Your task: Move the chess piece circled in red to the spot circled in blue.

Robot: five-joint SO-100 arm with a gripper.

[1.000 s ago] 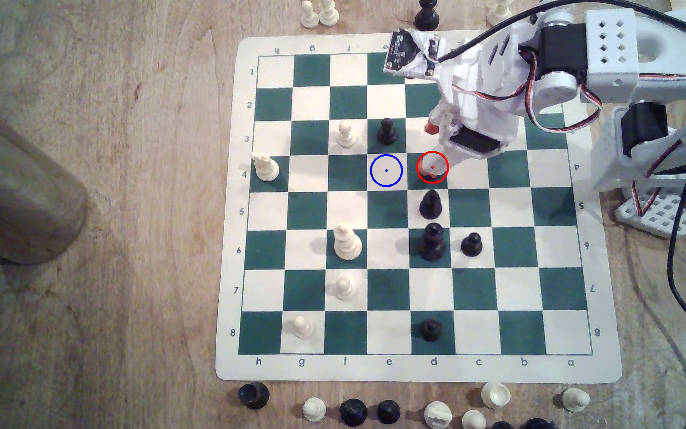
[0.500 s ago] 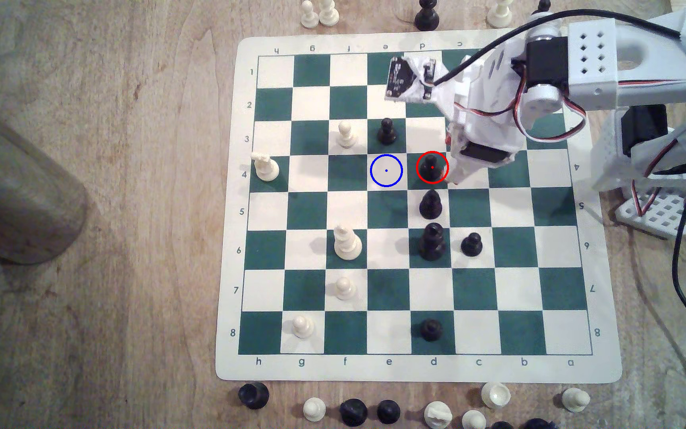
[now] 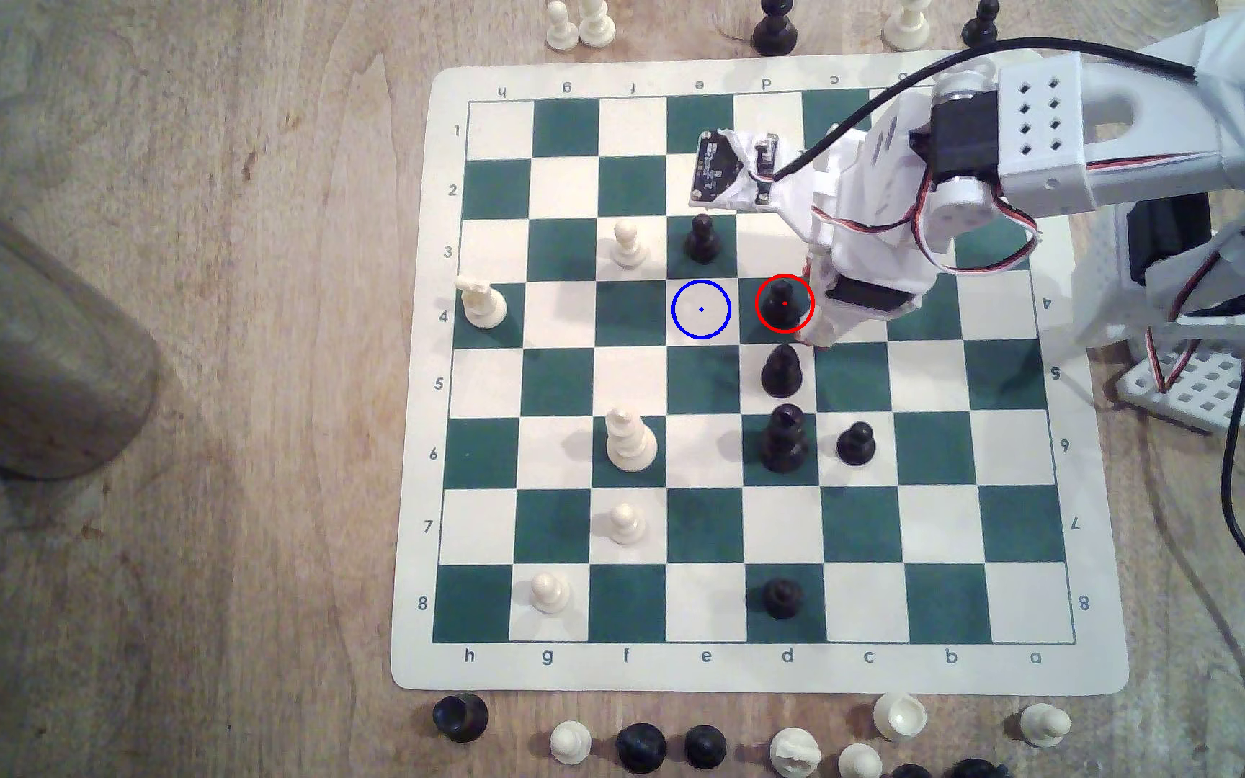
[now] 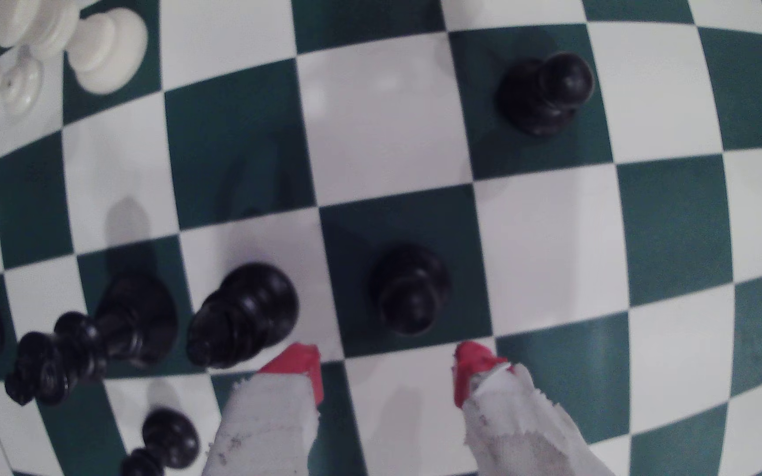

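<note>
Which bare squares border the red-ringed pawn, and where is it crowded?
The blue-ringed square on the exterior view's left of the pawn is bare. Crowded: a taller black piece on the neighbouring square towards row 5, and the open gripper opposite the blue ring.

Pale wood-grain tabletop [image 3: 193,561], metal cylinder [image 3: 21,359] at the exterior view's left, warm soft light

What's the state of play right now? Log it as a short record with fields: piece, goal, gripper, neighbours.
piece: black pawn, upright on the dark green square inside the red ring
goal: cream square with blue ring, bare, next square toward the exterior view's left
gripper: gripper open, red-tipped fingers apart, short of the pawn, not touching
neighbours: taller black piece on the next square, toward the board's row 5
</note>
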